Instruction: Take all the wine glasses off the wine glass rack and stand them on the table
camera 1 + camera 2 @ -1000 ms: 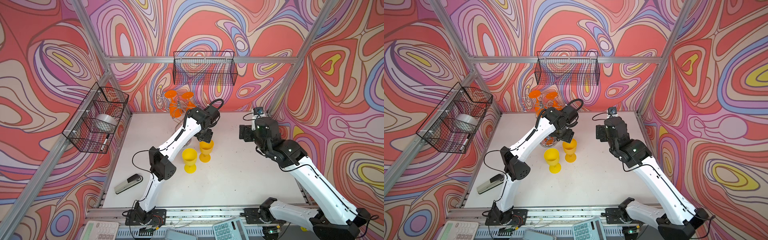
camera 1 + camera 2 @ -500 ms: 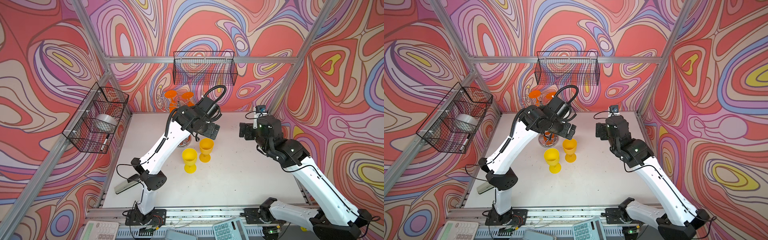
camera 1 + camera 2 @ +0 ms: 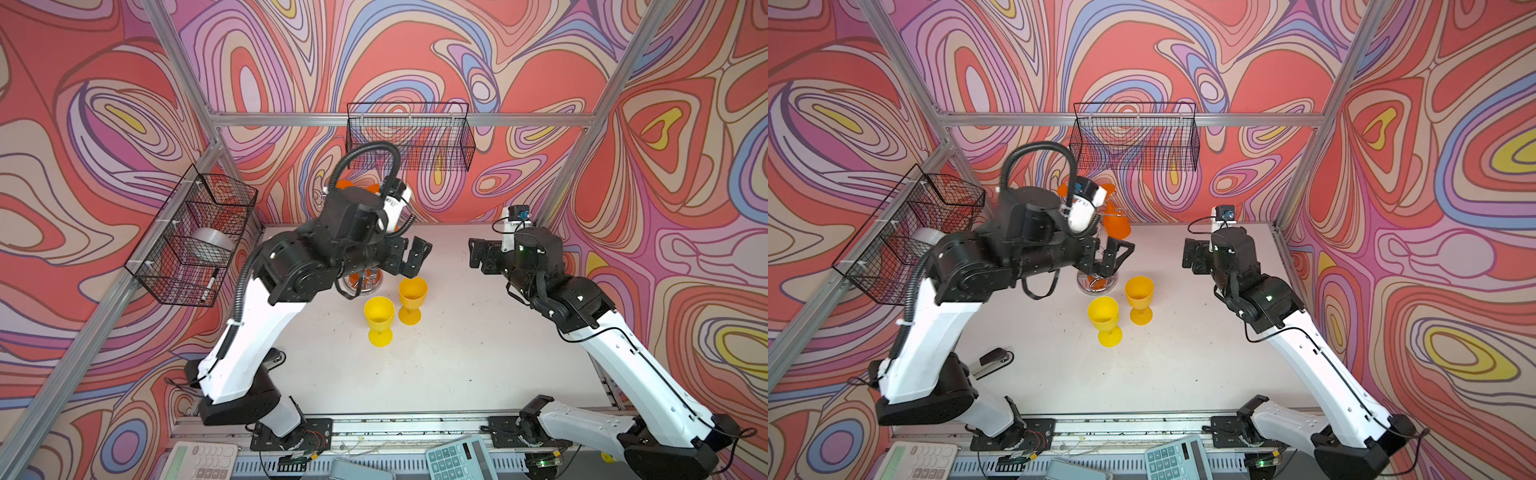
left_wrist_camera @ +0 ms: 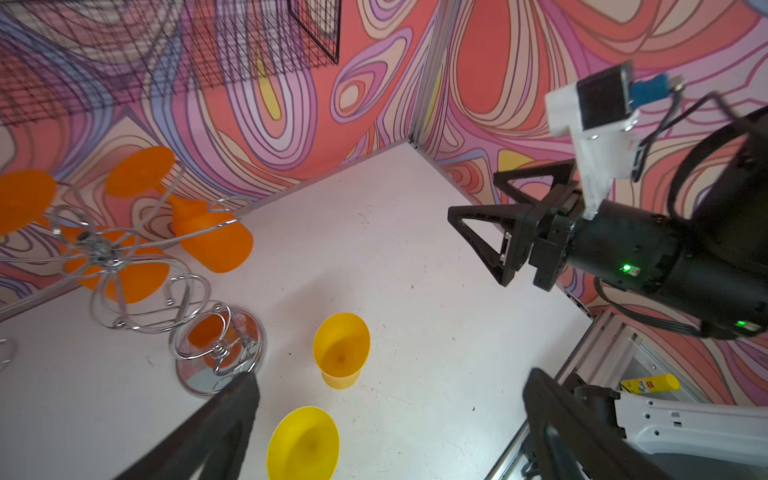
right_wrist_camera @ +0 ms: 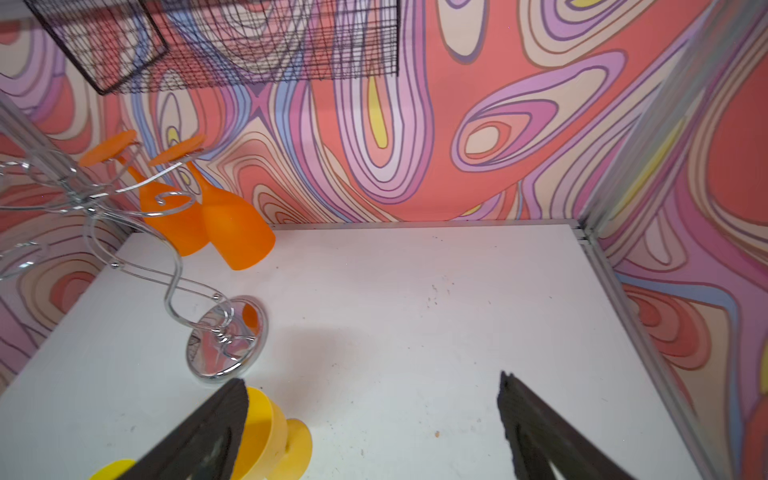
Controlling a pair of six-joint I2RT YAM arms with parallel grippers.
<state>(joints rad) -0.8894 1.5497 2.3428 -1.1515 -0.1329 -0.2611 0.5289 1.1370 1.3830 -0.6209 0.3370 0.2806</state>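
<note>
The chrome wine glass rack (image 4: 220, 361) stands at the back of the white table, its mirrored base (image 3: 368, 283) showing under my left arm. Orange wine glasses (image 4: 212, 241) (image 5: 237, 232) hang upside down from its hooks. Two yellow wine glasses (image 3: 379, 316) (image 3: 412, 293) stand upright on the table just in front of the rack. My left gripper (image 3: 409, 259) hovers open and empty above the rack's base and the yellow glasses (image 4: 341, 349). My right gripper (image 3: 478, 253) is open and empty to the right, facing the rack.
A black wire basket (image 3: 409, 137) hangs on the back wall. Another (image 3: 195, 237) on the left wall holds a tape roll and a marker. A stapler (image 3: 990, 361) lies front left. Calculators (image 3: 459, 461) sit at the front edge.
My left gripper has opened wide and risen off the yellow glass nearer the rack, which stays standing on the table. The left elbow has swung up and out to the front left. The right arm has barely moved.
</note>
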